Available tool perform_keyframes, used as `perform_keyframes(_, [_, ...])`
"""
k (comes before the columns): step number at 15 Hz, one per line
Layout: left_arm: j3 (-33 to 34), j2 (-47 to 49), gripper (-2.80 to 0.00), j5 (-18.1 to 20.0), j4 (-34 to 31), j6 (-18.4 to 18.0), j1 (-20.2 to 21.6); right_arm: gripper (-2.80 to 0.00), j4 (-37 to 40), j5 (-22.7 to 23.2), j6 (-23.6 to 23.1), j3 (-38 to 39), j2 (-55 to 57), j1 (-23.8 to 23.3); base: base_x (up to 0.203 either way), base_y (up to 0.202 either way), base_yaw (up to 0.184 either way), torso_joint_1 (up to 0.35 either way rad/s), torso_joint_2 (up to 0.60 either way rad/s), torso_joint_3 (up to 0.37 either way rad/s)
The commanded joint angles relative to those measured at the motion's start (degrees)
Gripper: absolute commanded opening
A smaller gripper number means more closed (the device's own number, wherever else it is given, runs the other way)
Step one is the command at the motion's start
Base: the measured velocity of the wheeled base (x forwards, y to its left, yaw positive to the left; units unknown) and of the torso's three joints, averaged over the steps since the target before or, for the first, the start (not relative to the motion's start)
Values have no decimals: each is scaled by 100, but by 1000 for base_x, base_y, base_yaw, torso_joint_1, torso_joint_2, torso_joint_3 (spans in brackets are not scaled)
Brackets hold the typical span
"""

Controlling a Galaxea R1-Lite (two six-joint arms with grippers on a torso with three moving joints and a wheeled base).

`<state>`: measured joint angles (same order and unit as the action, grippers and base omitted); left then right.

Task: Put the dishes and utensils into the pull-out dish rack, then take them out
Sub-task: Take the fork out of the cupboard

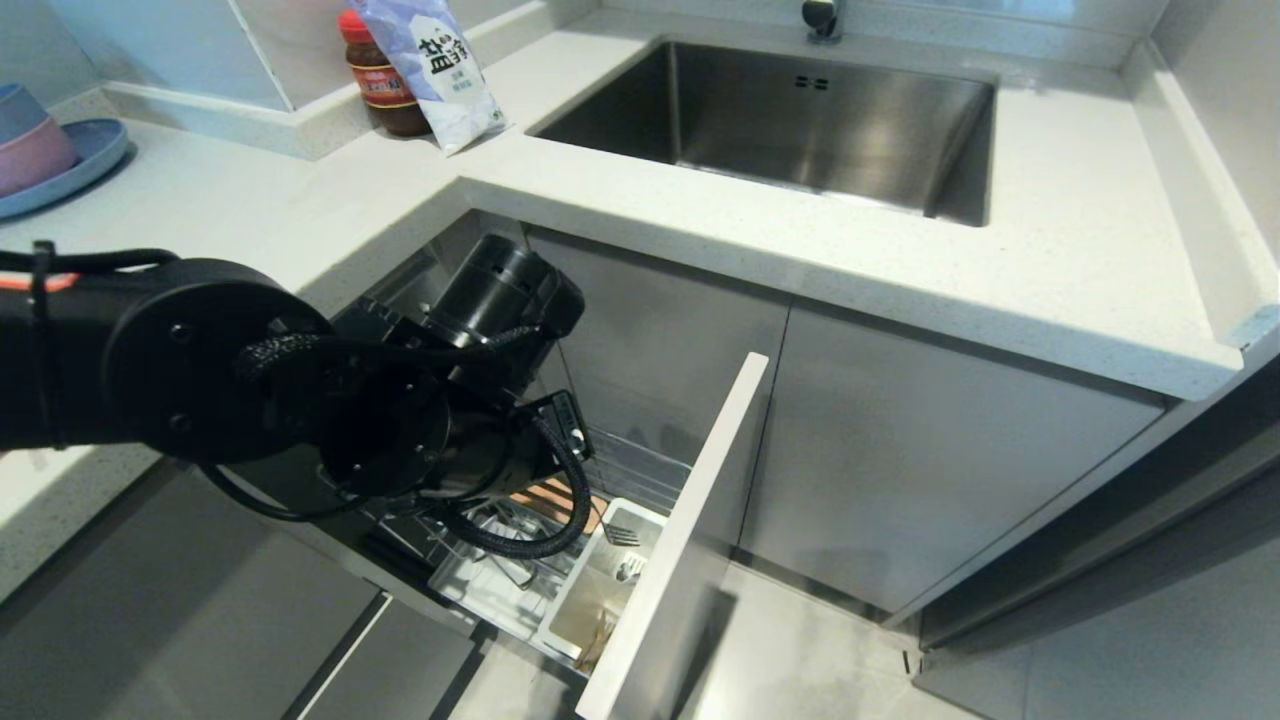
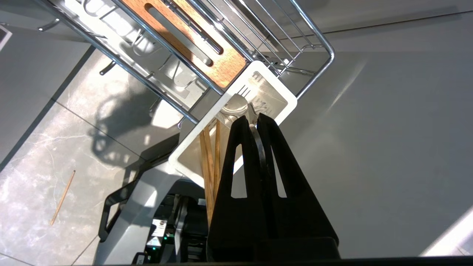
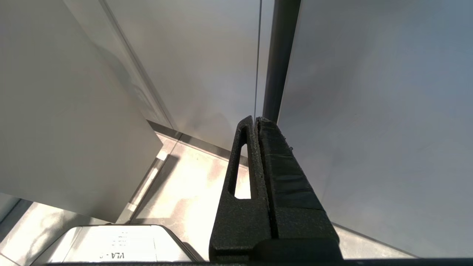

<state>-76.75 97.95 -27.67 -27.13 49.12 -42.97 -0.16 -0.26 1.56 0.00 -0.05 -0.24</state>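
Over the white holder [image 2: 273,96] at the rack's [image 2: 314,35] front corner, left gripper [image 2: 253,119] was clamped on the fork [image 2: 242,107], tines up, just beside the chopsticks [image 2: 209,162] standing there. Judgement: move straight along the handle's axis, keep clear of chopsticks and holder rim. Right gripper [image 3: 255,120] was parked, fingers together, empty.

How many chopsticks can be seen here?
4: three standing in the cutlery holder beside the gripped fork, one lying on the floor. Others may be hidden.
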Motion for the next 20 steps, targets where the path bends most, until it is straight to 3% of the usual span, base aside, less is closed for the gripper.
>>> perform_keyframes(1, [-58, -234, -280, -19, -35, 23, -1, -280, -2, 0, 2, 9, -13, -2, 0, 0, 0, 0, 0, 0])
perform_keyframes(5, [-135, -787, -280, -274, -37, -193, 4, -280, -2, 0, 2, 9, -13, -2, 0, 0, 0, 0, 0, 0])
perform_keyframes(9, [-260, -1272, -280, -1017, -22, -422, 8, -280, -2, 0, 2, 9, -13, -2, 0, 0, 0, 0, 0, 0])
perform_keyframes(14, [-470, -1925, -280, -1229, -7, -722, 16, -280, -2, 0, 2, 9, -13, -2, 0, 0, 0, 0, 0, 0])
perform_keyframes(17, [-620, -2222, -280, -1656, 13, -933, 35, -280, -2, 0, 2, 9, -13, -2, 0, 0, 0, 0, 0, 0])
perform_keyframes(20, [-769, -2480, -280, -1749, 41, -1137, 163, -280, -2, 0, 2, 9, -13, 1, 0, 0, 0, 0, 0, 0])
